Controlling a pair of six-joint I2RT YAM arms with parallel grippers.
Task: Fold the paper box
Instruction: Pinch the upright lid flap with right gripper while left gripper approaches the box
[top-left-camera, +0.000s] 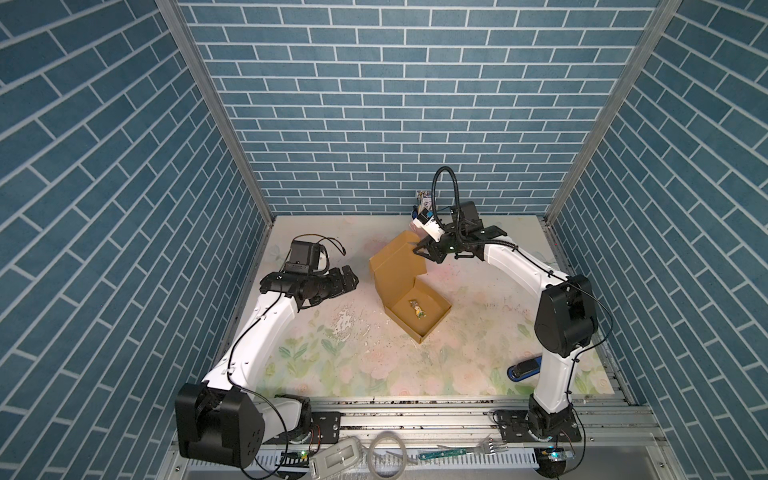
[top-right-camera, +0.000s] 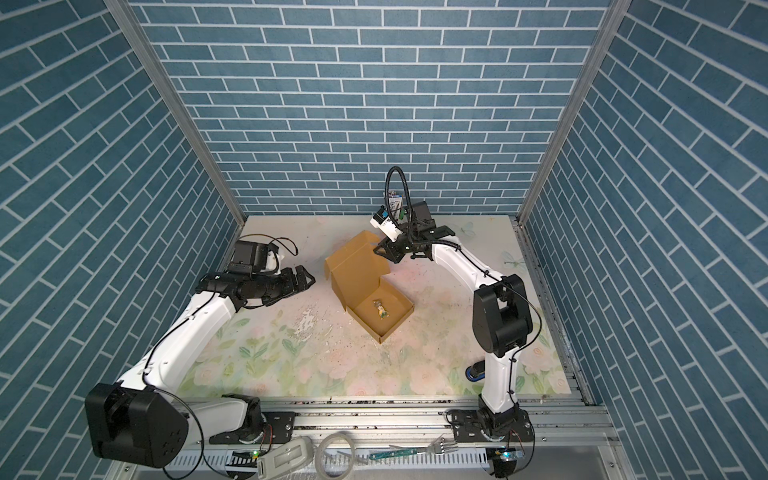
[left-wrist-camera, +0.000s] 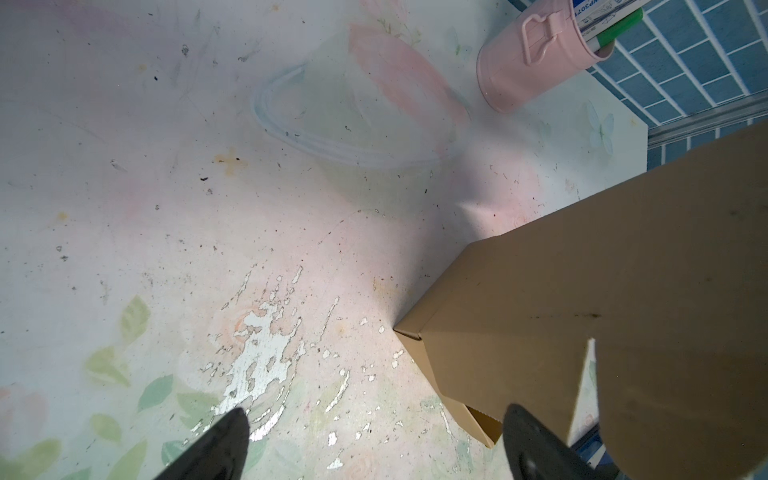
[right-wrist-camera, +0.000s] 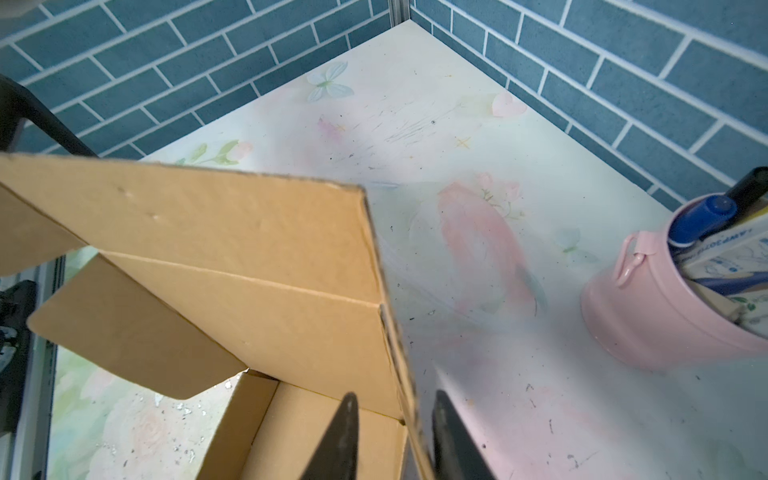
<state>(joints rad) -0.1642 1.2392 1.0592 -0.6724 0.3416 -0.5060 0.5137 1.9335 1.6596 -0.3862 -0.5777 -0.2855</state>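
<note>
- Paper box (top-left-camera: 397, 266) stands lid-up on worktop (top-left-camera: 478, 345).
- Left tool (top-left-camera: 354, 277) wide, clear of box.
- Right tool (top-left-camera: 419, 251) narrow, astride box lid edge; grip unconfirmed.

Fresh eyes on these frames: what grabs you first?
The brown paper box mid-table, lid standing up, with a small trinket lying in its tray. The right gripper sits at the lid's edge, a finger on either side of the cardboard, while the left gripper hangs wide open left of the box, clear of it.
</note>
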